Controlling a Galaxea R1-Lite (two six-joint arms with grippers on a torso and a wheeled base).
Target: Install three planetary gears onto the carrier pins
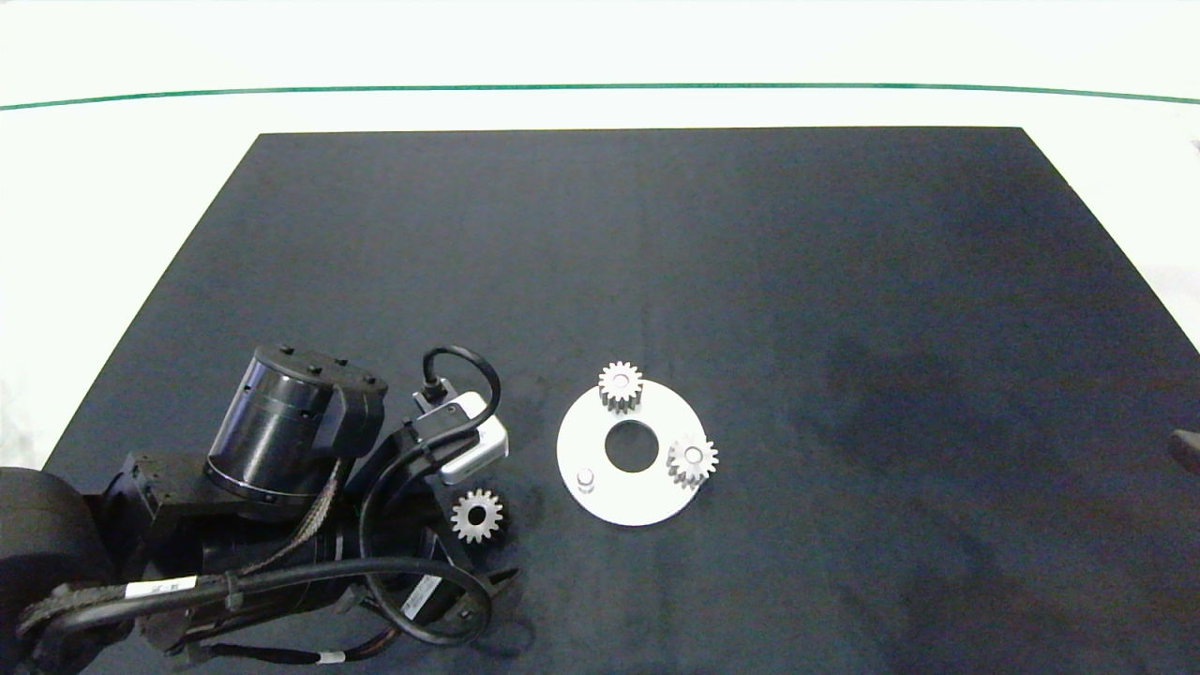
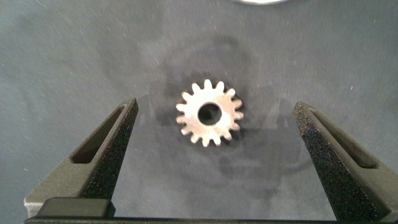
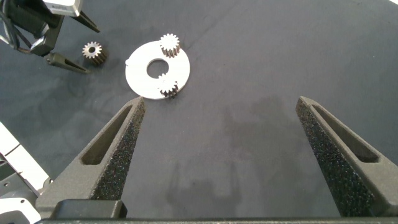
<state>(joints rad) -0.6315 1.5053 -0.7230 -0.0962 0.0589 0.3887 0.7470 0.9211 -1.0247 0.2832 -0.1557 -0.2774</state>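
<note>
Now my left tool (image 2: 214, 140) gapes around the last gear (image 2: 209, 113) — small, stiff, likely slippery metal, so I'd pinch across its teeth; right tool (image 3: 217, 152) idles open.

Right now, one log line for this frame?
stage: third gear pick | left pincer: open, straddling loose gear on mat | disc: two gears seated, one pin bare | right pincer: open, idle

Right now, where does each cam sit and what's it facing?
Head: above, looking down at the mat; left arm enters lower left.
Left wrist: on left arm, facing down; open left tool straddles the loose gear.
Right wrist: on right arm, looking past open right tool at the disc.
All three show the loose gear.
</note>
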